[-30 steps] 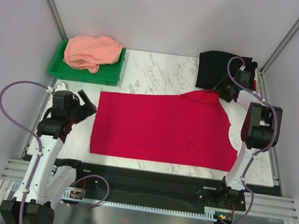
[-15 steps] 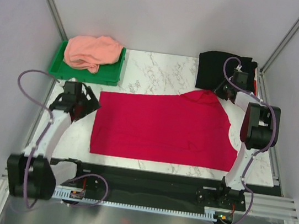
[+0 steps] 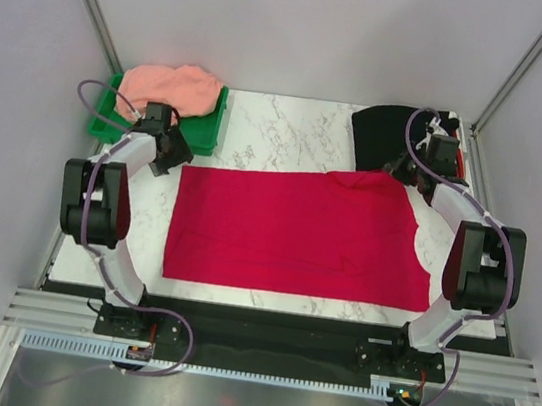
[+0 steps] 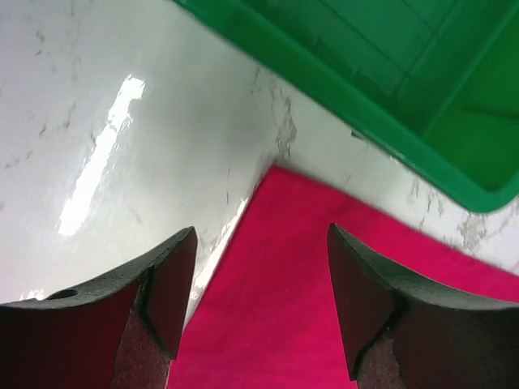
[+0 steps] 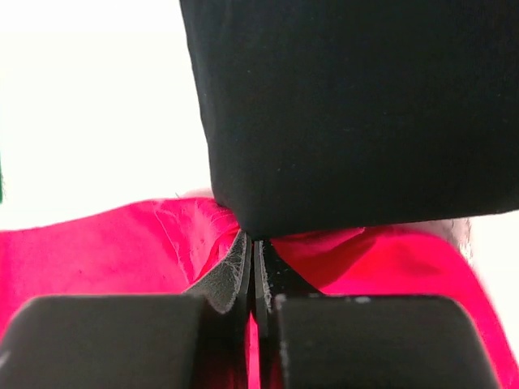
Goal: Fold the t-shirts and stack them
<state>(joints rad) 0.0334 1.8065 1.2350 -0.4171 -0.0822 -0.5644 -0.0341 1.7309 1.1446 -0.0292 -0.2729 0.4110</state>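
Observation:
The crimson-red t-shirt (image 3: 297, 232) lies spread flat across the middle of the table. My left gripper (image 3: 170, 153) hovers open over its far left corner (image 4: 324, 267), one finger on each side of the shirt's edge and nothing between them (image 4: 261, 231). The black t-shirt (image 3: 382, 133) sits at the far right. My right gripper (image 3: 409, 168) is shut on the black t-shirt's near edge (image 5: 349, 105), right above the red shirt's collar area (image 5: 105, 251). The salmon-pink t-shirt (image 3: 166, 87) lies bunched in the tray.
The green plastic tray (image 3: 201, 128) stands at the far left, its corner (image 4: 389, 73) just beyond my left gripper. Bare marble table (image 3: 281, 129) lies between tray and black shirt. Frame posts and grey walls close in the sides.
My left arm swung from the table's left side up to the red shirt's far left corner, its jaws narrowing somewhat. My right gripper shut, and the black shirt bulged and shifted slightly left.

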